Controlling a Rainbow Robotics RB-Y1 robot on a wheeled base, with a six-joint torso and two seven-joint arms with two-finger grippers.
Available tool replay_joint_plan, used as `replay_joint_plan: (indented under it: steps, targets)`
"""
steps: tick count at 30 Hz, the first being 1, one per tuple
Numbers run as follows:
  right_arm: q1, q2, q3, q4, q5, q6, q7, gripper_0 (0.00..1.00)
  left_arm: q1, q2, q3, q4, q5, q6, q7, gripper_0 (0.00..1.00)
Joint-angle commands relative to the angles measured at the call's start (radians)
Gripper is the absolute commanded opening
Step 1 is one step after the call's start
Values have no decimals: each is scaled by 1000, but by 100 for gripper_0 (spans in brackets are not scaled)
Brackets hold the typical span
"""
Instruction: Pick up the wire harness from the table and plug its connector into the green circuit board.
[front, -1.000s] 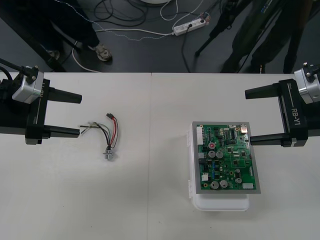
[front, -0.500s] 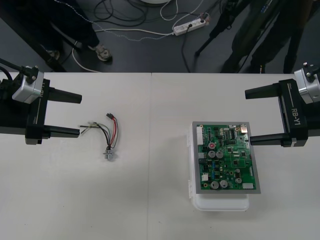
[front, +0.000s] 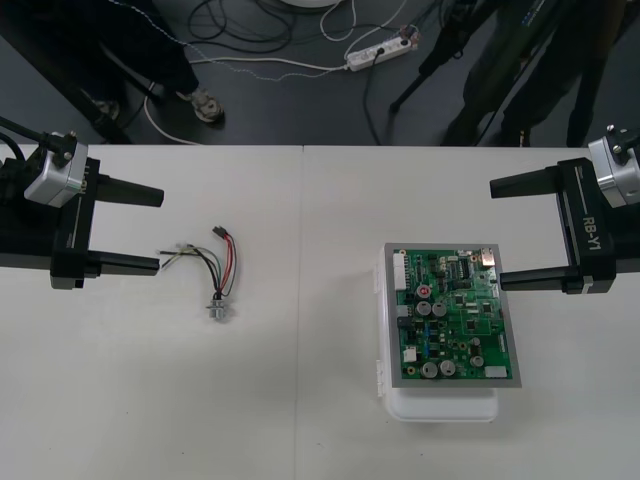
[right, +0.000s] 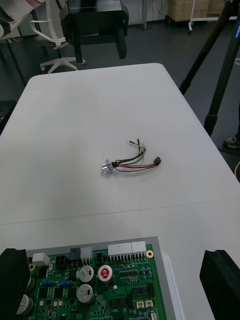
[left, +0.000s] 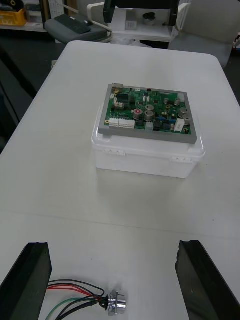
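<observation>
- One desk (front: 300, 420), plain and light, carries everything.
- Two grippers, one at each side of the desk. The left gripper (front: 160, 230) stands at the 9 o'clock edge and the right gripper (front: 496, 233) at the 3 o'clock edge.
- Four fingers in all, two per gripper. The left pair (left: 31, 280) stand wide apart with nothing between them. The right pair (right: 222, 285) are likewise spread and hold nothing.
- One green circuit board (front: 452, 315) sits at the 4 o'clock part of the desk, just below the right gripper's nearer finger in the front view.
- One white base (front: 445, 405) lies under the board, showing past its 6 o'clock and 9 o'clock edges.
- One wire harness (front: 222, 265) lies flat on the desk at 9 o'clock from the board, well apart from it and just at 3 o'clock of the left gripper.
- Its thin wires show three clear colours: red, black and green. A few loose pale ends point toward 9 o'clock, just beside the tip of the left gripper's nearer finger; whether they touch it cannot be told.
- One round metal socket (front: 218, 310) forms the harness's 6 o'clock end.
- One small black plug (front: 218, 232) forms its 12 o'clock end, resting on the desk and not in the board.
</observation>
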Motion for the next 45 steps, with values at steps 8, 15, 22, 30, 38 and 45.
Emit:
replay_joint_plan:
  steps: [8, 15, 22, 30, 38, 45]
  targets:
    - [9, -38, 12, -4, -5, -4, -37, 100, 19, 31, 36, -26, -3, -33, -10, 73]
    - [9, -38, 12, -4, -5, -4, -37, 100, 90, -29, 13, 15, -14, -33, -14, 74]
    - [9, -38, 12, -4, -5, -4, -37, 100, 88, -28, 13, 15, -30, -33, -17, 73]
    - [68, -1, 49, 13, -4, -4, -34, 100, 65, -9, 13, 15, -69, -33, -47, 73]
    - [68, 1, 60, 12, -25, -4, -28, 100, 33, 64, -8, 15, -102, -33, -142, 73]
    - [67, 57, 61, 12, -41, -4, -27, 100, 6, 129, -50, 15, -137, -33, -261, 73]
